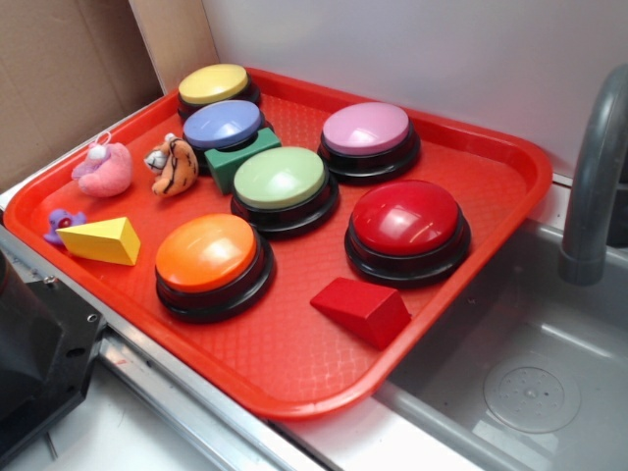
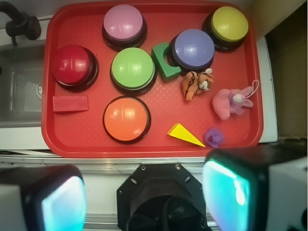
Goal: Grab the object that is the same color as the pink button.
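The pink plush toy [image 1: 103,169] [image 2: 226,103], with a white bead and a loop, lies on the red tray [image 1: 294,383] [image 2: 96,139] near its left edge in the exterior view. At the tray's far side stands the pink button [image 1: 366,130] [image 2: 123,22]. In the wrist view my gripper [image 2: 144,197] is open, high above and well short of the tray. Its teal-padded fingers [image 2: 62,204] stand far apart with nothing between them. The gripper does not show in the exterior view.
An orange tiger plush [image 1: 174,165] lies beside the pink toy, with a purple toy [image 1: 61,224] and a yellow wedge [image 1: 103,240] in front. Also on the tray: a green block [image 1: 240,157], a red block [image 1: 363,309] and several other buttons. A sink [image 1: 530,383] and faucet [image 1: 594,186] are at the right.
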